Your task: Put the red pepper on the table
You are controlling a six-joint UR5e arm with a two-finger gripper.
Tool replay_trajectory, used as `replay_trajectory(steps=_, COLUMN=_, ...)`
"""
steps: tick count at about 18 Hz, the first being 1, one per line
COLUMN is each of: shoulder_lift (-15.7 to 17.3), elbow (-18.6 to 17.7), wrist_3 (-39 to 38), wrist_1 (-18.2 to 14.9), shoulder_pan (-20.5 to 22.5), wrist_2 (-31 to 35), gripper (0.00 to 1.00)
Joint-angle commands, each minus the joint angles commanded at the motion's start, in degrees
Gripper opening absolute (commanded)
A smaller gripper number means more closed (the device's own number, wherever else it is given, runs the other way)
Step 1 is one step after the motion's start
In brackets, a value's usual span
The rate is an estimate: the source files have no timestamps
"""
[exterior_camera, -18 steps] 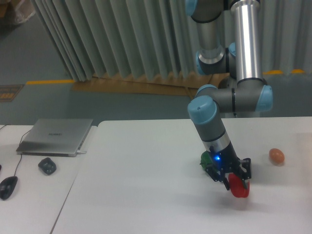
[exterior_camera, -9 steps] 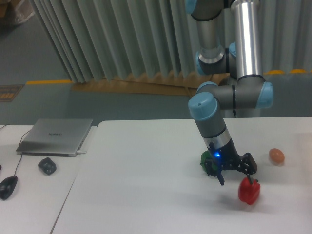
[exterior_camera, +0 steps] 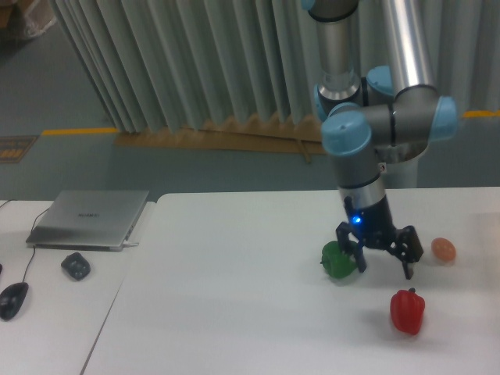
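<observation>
Over the preceding second the gripper [exterior_camera: 384, 262] went from clamping the red pepper [exterior_camera: 408, 311], to spreading its fingers beside it, to rising clear and shifting toward the far side of the table [exterior_camera: 234, 297]; the arm's wrist also swung right and up. The pepper meanwhile settled a little further right and nearer than where it had been held. At this moment the pepper lay on its side on the white tabletop, stem pointing to the far side, at the near right part of the surface, resting free with nothing touching it. The fingers were spread wide apart and empty, hanging above the table with a visible gap between them and the pepper. The pepper lay down, near and slightly right of the fingertips; its long axis ran roughly vertical. The green pepper [exterior_camera: 338, 261] sat just beside the left finger, close enough that I could not tell whether they touched. The small orange egg-shaped thing [exterior_camera: 443, 249] lay to the right of the gripper, apart from it. Judgement: the placement looked complete; any retreat should go upward and away from the green pepper.
</observation>
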Motion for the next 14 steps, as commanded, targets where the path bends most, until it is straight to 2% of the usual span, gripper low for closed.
replay_trajectory(steps=1, shoulder_lift=0.09, elbow=2.55, wrist_3=11.76, wrist_1=-7.64, shoulder_pan=2.46, wrist_2=-0.19, gripper=1.00)
replay_trajectory(steps=3, shoulder_lift=0.18, elbow=5.11, wrist_3=27.62, wrist_1=-14.36, shoulder_pan=5.98, wrist_2=0.07, gripper=1.00)
replay_trajectory(steps=4, shoulder_lift=0.44, elbow=5.30, wrist_3=36.05, wrist_1=-15.52, shoulder_pan=7.65, wrist_2=0.59, gripper=1.00)
replay_trajectory(steps=6, shoulder_lift=1.49, elbow=6.09, wrist_3=53.44, wrist_1=-15.71, shoulder_pan=12.04, wrist_2=1.30, gripper=1.00)
replay_trajectory(steps=7, shoulder_lift=1.32, elbow=6.27, wrist_3=57.89, wrist_1=-15.62, shoulder_pan=12.76, wrist_2=1.65, gripper=1.00)
replay_trajectory(steps=8, shoulder_lift=1.06, elbow=6.09, wrist_3=60.80, wrist_1=-15.62, shoulder_pan=12.86, wrist_2=2.78, gripper=1.00)
replay_trajectory(steps=10, shoulder_lift=0.88, elbow=5.83, wrist_3=61.45, wrist_1=-15.45, shoulder_pan=12.86, wrist_2=4.72, gripper=1.00)
replay_trajectory(steps=14, shoulder_lift=-1.66, elbow=5.83, wrist_3=61.97, wrist_1=-15.27, shoulder_pan=13.73, wrist_2=3.77, gripper=1.00)
